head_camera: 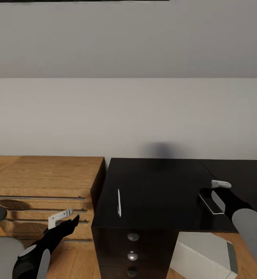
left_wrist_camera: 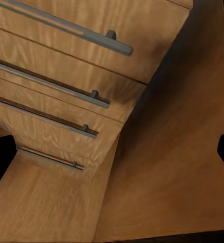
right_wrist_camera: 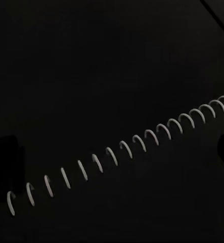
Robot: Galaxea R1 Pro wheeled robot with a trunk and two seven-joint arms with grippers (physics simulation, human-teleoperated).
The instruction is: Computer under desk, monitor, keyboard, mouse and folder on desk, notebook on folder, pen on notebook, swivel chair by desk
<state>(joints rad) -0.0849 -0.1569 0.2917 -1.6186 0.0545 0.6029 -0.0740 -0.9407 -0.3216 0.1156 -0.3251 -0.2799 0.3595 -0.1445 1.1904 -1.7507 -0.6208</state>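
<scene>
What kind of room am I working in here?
Probably a bedroom or home-office corner: a glossy black desk with knobbed drawers against a plain wall, a wooden dresser beside it, and a pen on the desktop.

Wooden dresser (head_camera: 43,182), grey wall (head_camera: 128,112)

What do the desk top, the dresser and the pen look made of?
Desk: glossy black, lacquer or laminate by the look; it carries a faint sheen.
Dresser: light wood or veneer, with visible grain and grey metal-looking bar handles.
Pen: thin, pale, probably plastic; too small to tell.
</scene>
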